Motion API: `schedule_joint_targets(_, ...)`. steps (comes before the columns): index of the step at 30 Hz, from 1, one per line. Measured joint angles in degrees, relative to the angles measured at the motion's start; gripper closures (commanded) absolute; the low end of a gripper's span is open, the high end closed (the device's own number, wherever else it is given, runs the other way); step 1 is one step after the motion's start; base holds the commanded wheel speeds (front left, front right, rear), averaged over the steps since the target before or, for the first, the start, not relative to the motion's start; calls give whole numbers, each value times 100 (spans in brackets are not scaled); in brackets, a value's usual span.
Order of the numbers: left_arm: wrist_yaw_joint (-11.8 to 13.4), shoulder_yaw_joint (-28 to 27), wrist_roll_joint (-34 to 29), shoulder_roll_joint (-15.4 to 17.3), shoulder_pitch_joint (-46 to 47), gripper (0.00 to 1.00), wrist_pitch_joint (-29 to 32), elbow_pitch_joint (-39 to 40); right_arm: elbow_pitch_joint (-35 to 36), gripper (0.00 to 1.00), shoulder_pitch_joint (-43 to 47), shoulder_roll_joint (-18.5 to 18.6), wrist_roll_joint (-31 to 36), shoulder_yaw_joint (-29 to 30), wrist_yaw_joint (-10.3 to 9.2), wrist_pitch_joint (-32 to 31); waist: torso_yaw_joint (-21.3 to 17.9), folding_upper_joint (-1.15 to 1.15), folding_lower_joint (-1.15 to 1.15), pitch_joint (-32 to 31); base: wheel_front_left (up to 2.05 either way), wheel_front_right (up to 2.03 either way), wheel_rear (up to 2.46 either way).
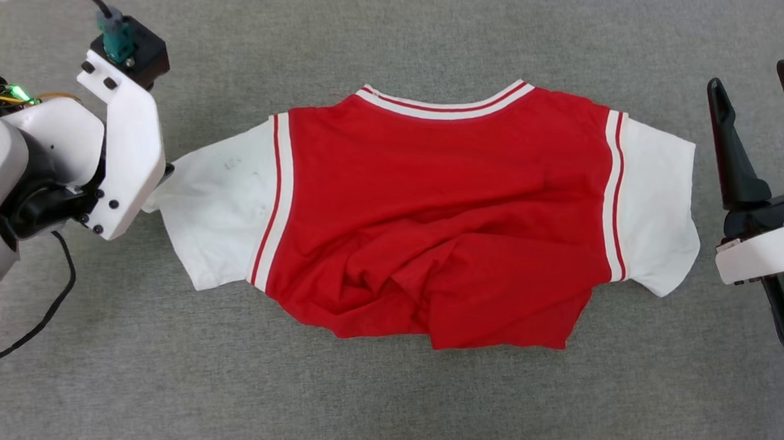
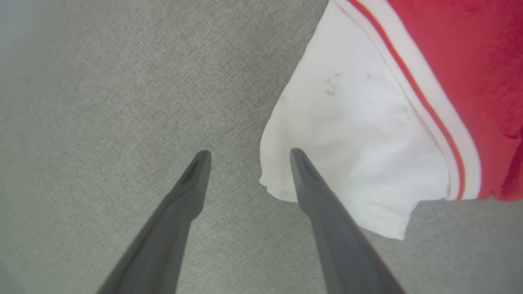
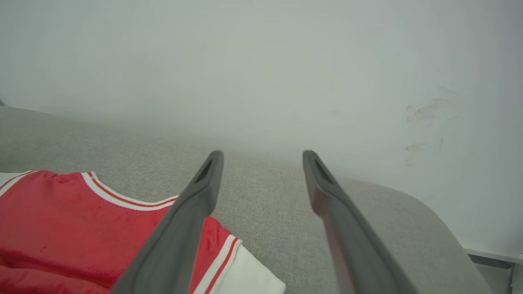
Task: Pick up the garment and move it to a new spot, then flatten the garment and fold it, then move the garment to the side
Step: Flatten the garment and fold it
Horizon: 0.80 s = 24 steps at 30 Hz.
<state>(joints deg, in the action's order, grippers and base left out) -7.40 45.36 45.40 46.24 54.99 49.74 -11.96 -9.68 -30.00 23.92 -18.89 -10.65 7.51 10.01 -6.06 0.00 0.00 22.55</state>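
A grey woven-fabric surface point(image 1: 378, 412) with a rounded far corner carries a red jersey-style shirt point(image 1: 434, 202) with white short sleeves and red-and-white striped trim. The shirt lies spread across the middle, collar toward the far side, both sleeves flat, its lower hem bunched into folds and wrinkles.

The garment point(image 1: 434, 209) lies spread mid-cushion point(image 1: 379, 405), collar point(image 1: 445, 106) toward the far edge, hem toward me. My left gripper point(image 2: 250, 153) is at the outer end of the left sleeve point(image 1: 216, 214), one finger over the sleeve, the other over bare cushion. My right gripper point(image 1: 750, 74) stands beyond the right sleeve point(image 1: 658, 211), apart from it. A wall point(image 3: 261, 61) rises behind the far edge.
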Motion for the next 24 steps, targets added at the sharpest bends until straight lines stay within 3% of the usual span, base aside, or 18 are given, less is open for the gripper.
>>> schedule_joint_targets(11,0,1412,542,235,645,0,572,-305,-12,0,-127,-160,18,-144,0,-48,-226,0,-1,402,0,0,0)
schedule_joint_targets(12,0,1494,591,253,684,93,556,-308,-40,0,-156,-149,12,-141,0,-48,-236,0,-1,413,0,0,0)
schedule_joint_targets(13,0,1560,617,271,730,100,464,-304,-60,0,-183,-125,13,-142,0,-49,-240,0,-1,419,0,0,0)
schedule_joint_targets(19,0,1768,895,301,817,100,-175,-402,-70,0,-560,167,29,-168,0,-301,-213,0,-1,307,0,0,0)
schedule_joint_targets(24,0,1786,985,354,998,100,-769,-245,-47,0,-992,704,-338,-405,0,-1385,-124,0,-1,148,0,0,0)
